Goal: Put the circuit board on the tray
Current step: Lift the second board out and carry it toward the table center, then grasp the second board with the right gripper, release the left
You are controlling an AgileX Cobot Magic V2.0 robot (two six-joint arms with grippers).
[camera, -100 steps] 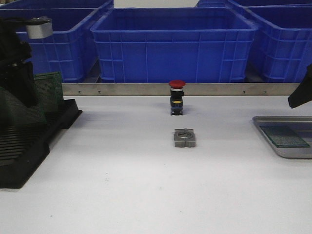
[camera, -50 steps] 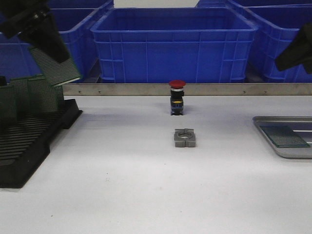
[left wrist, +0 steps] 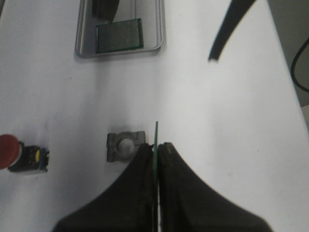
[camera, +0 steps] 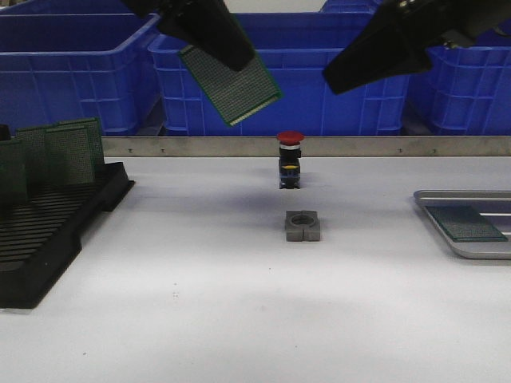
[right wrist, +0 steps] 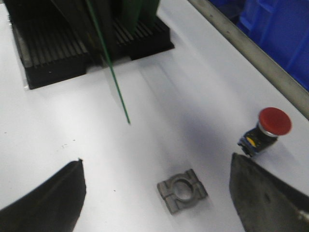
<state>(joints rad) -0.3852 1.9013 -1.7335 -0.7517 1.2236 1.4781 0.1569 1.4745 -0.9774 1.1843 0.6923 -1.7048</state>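
High over the bench, your left tool [camera: 217, 40] pinches the circuit board [camera: 233, 86]; right tool [right wrist: 154, 193] gapes wide. Keep it level toward the tray [camera: 435, 209].

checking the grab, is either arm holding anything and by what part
The left gripper pinches a green circuit board by its upper edge. The right gripper is open and empty.

Rack [camera: 48, 223] left, tray [camera: 467, 239] right (clamp block [camera: 303, 226] between).

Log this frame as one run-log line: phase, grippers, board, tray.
phase: carry | left gripper: shut on circuit board, raised mid-table | right gripper: open, raised | tray: one board already in it
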